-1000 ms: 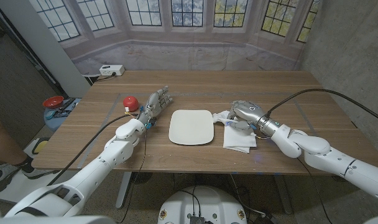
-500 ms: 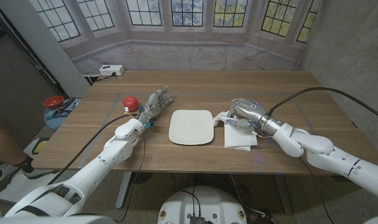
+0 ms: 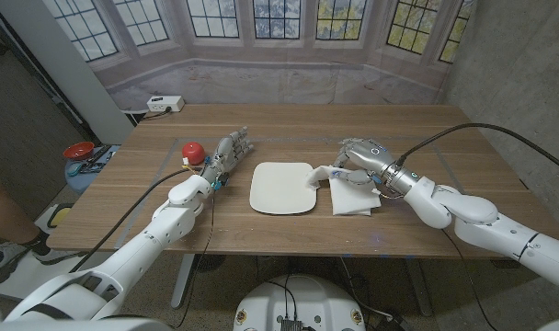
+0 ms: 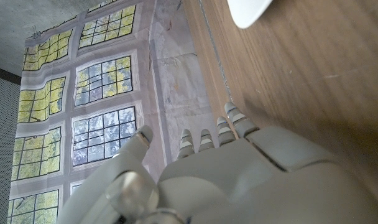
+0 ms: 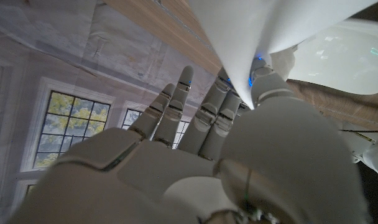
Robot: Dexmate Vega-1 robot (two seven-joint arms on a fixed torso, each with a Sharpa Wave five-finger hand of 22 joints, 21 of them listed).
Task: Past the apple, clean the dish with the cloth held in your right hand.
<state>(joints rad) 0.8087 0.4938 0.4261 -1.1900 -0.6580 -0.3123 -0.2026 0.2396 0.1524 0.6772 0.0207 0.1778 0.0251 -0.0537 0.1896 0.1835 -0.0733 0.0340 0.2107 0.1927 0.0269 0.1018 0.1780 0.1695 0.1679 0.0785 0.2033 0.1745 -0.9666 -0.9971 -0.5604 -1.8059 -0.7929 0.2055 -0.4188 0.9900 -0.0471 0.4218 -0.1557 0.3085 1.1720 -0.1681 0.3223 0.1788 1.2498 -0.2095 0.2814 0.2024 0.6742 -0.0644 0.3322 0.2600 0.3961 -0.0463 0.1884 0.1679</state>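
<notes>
Upward since a second ago, the right robot hand (image 3: 360,158) has lifted the crumpled white cloth (image 3: 346,190) until its corner overlaps the dish's edge.

Pinching that cloth, it sits at three o'clock of the white rounded-square dish (image 3: 281,188), which lies mid-desk (image 3: 417,129). At nine o'clock of the dish the left robot hand (image 3: 226,154) waits with fingers apart, holding nothing, the small red apple (image 3: 192,151) just beside it.

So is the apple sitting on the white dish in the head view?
No, the apple sits on the bare table beside the left robot hand, apart from the dish.
</notes>
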